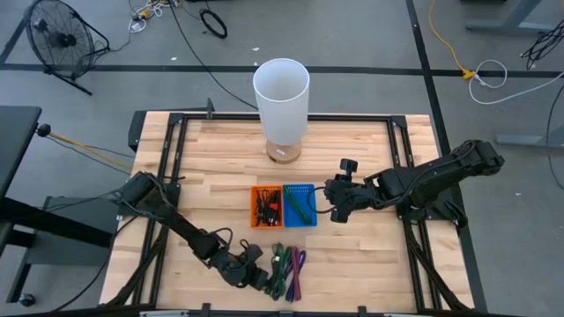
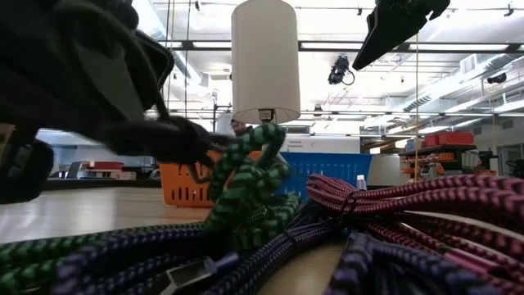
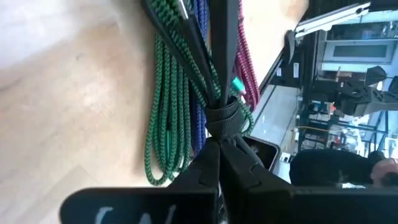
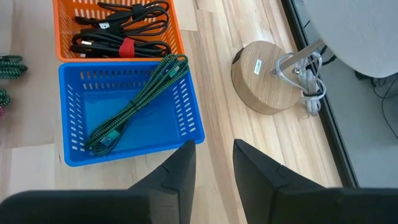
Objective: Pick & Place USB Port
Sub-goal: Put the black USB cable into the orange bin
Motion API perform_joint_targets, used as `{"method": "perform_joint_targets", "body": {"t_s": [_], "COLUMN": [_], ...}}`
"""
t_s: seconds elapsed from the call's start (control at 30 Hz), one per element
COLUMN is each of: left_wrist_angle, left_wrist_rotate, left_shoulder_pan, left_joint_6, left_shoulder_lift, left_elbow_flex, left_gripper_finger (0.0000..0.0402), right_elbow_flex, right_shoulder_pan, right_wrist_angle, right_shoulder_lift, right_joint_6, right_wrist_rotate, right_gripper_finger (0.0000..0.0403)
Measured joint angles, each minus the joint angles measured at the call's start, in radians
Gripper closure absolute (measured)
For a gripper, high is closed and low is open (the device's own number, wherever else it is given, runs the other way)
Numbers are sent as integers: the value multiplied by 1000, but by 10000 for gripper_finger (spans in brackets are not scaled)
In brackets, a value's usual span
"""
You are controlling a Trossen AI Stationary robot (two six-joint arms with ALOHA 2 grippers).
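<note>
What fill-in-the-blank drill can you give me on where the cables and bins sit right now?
1. The left gripper is shut on a ____ cable.
2. The blue bin holds ____ green cable.
3. The black cables lie in the ____ bin.
4. The right gripper hovers ____ beside the blue bin.

Missing words: black; one; orange; open

- Counter [image 1: 220, 167] is showing pale wood, matt, visibly grained.
- Cables [image 2: 393, 205] are showing braided cloth sheathing, rough-textured.
- Blue basket [image 4: 186, 118] and orange basket [image 4: 177, 37] are showing slotted plastic, slightly glossy.
- Lamp base [image 4: 264, 78] is showing smooth wood.
</note>
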Motion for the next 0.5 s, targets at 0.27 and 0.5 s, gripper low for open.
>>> {"method": "perform_joint_targets", "body": {"t_s": [0.27, 0.5], "left_wrist_angle": [-27, -239], "left_wrist_rotate": [-21, -20], "left_shoulder_pan": [41, 117], "left_joint_6": [140, 266], "left_shoulder_lift": [-83, -262], "left_elbow_flex": [-2, -1], "left_gripper_finger": [401, 401], "right_elbow_flex": [0, 0], "right_shoulder_pan": [0, 0], "right_wrist_angle": [3, 4], "right_shoulder_lift": [0, 0], "right_joint_6": [2, 19], "right_wrist_rotate": [0, -1], "right_gripper_finger": [294, 294]}}
